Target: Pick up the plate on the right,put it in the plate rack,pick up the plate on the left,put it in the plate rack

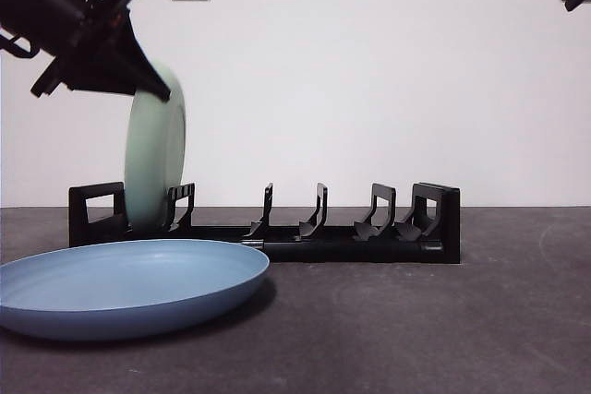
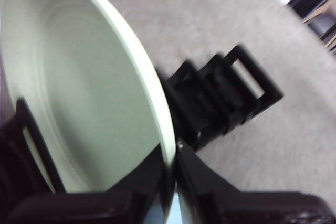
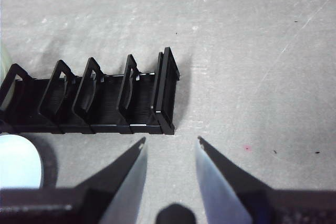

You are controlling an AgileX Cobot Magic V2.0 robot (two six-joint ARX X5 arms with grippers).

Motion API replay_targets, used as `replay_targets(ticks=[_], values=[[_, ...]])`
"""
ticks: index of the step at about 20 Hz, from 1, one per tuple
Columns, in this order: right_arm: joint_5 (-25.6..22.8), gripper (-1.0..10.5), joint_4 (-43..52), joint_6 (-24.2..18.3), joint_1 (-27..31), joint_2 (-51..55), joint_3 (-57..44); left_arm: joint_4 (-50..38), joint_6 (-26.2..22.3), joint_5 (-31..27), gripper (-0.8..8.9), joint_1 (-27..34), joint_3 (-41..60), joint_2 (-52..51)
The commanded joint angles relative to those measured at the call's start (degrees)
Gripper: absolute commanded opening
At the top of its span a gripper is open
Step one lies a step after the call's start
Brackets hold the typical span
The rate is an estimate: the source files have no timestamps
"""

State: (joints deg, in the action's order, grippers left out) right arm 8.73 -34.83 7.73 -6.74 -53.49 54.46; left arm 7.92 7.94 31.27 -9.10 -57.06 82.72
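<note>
The left gripper (image 1: 152, 85) pinches the top rim of a pale green plate (image 1: 154, 159) between its fingers, holding it upright in the left end slot of the black plate rack (image 1: 277, 228). A blue plate (image 1: 129, 285) lies flat on the dark surface (image 1: 443, 329) just in front. The right gripper (image 3: 170, 148) hovers apart near the rack's other end, fingers spread, holding nothing.

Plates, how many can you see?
2. The pale green plate stands upright at one end of the plate rack, pinched by the left claw. The blue plate lies flat on the table in front of the rack.
</note>
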Motion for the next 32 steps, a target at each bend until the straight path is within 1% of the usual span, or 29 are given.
replay_targets(ticks=[1, 2, 3, 5, 6, 7, 9, 11, 12, 16, 19, 21, 23, 24, 26, 28, 30, 32], values=[[-0.15, 1.5, 0.33, 0.39, -0.02, -0.13, 0.15, 1.57, -2.23, -2.80, 0.01, 0.07, -0.02, 0.20], [-0.13, 1.5, 0.33, 0.42, -0.02, -0.13, 0.15, 2.05, -2.23, -2.62, 0.11, 0.09, -0.02, 0.20], [-0.09, 1.5, 0.33, 0.44, -0.02, -0.13, 0.15, 2.32, -2.19, -2.34, 0.79, 0.09, -0.02, 0.20], [0.39, 1.5, 0.31, 0.85, -0.09, -0.13, 0.15, 2.47, -2.14, -2.32, 2.83, 0.07, -0.02, 0.15], [0.59, 1.5, 0.28, 0.92, -0.24, -0.13, 0.15, 2.78, -2.14, -1.92, 2.96, 0.07, -0.04, -0.13], [2.03, 1.5, 0.28, 1.22, -0.44, -0.17, 0.15, 3.15, -2.16, -0.79, 2.96, 0.07, -0.04, -0.72], [6.93, 1.6, 0.39, 1.95, -1.11, -0.63, 0.15, 3.91, -2.23, -0.55, 2.96, 0.02, -0.04, -3.02], [10.62, 1.6, 0.61, 1.95, -3.02, -2.03, 0.15, 4.81, -2.69, 0.61, 2.96, -0.28, -0.04, -6.62], [10.97, 1.6, 0.94, 2.10, -4.42, -3.08, 0.15, 5.57, -3.50, 0.57, 2.96, -0.74, -0.04, -8.70], [10.91, 1.6, 5.77, 3.39, -13.22, -10.97, 0.15, 11.78, -8.41, -0.61, 2.96, -4.00, -0.09, -19.50], [10.91, 1.6, 10.19, 3.37, -19.54, -19.50, 0.15, 17.92, -12.07, -8.55, 2.96, -9.07, -0.09, -26.77], [10.91, 1.6, 13.18, 3.39, -22.45, -25.62, 0.15, 22.03, -13.18, -14.08, 2.96, -13.03, -0.11, -30.47], [10.97, 1.6, 16.09, 4.04, -24.02, -31.21, 0.17, 25.07, -14.05, -18.29, 2.96, -17.03, -0.11, -33.05], [12.28, 1.7, 17.44, 5.18, -24.57, -33.75, 0.17, 25.92, -14.03, -20.00, 2.96, -19.02, -0.11, -33.83], [16.94, 1.7, 19.80, 6.29, -24.81, -38.62, 0.39, 26.67, -14.03, -22.36, 2.96, -22.71, -0.11, -34.34], [18.27, 1.9, 21.42, 7.41, -24.98, -42.40, 0.83, 26.82, -14.01, -24.41, 2.96, -25.79, -0.11, -34.25], [18.38, 2.2, 21.66, 7.48, -25.66, -45.66, 2.05, 26.73, -14.01, -26.08, 2.90, -28.22, -0.11, -34.14], [18.49, 2.2, 21.66, 7.48, -26.32, -48.37, 3.72, 26.71, -14.01, -28.41, 2.90, -29.81, -0.11, -34.14]])
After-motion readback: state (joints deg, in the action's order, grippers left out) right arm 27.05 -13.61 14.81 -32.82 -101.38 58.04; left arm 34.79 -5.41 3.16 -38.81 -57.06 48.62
